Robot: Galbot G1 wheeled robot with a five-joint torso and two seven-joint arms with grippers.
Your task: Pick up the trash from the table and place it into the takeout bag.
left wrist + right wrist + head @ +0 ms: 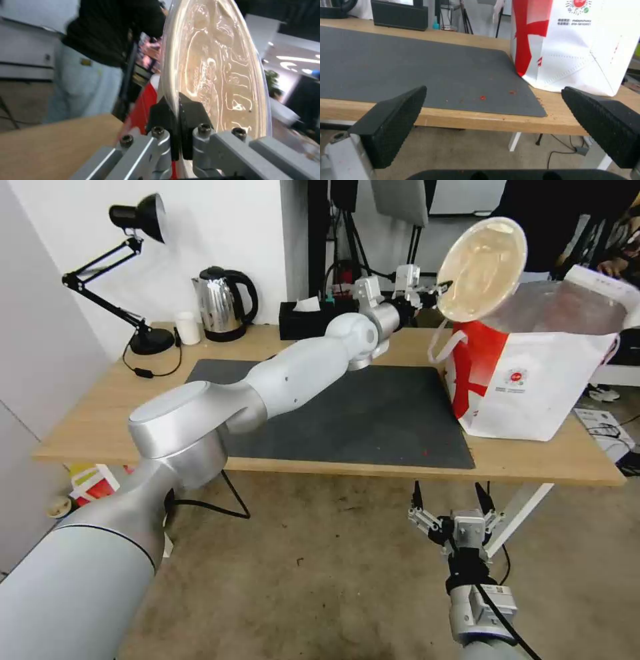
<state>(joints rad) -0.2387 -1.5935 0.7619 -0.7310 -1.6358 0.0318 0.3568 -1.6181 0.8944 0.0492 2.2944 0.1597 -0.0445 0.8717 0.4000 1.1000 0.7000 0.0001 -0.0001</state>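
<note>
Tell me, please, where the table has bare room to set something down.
The dark-grey mat is bare from the left arm across to the takeout bag, apart from crumbs. The wood in front of the desk lamp is also free. The back edge is crowded: lamp, small white cup, kettle, black box.

Bright, even room light; soft shadows (left wrist view's background motion-blurred), bowl (pixel 213 65) glaring.
</note>
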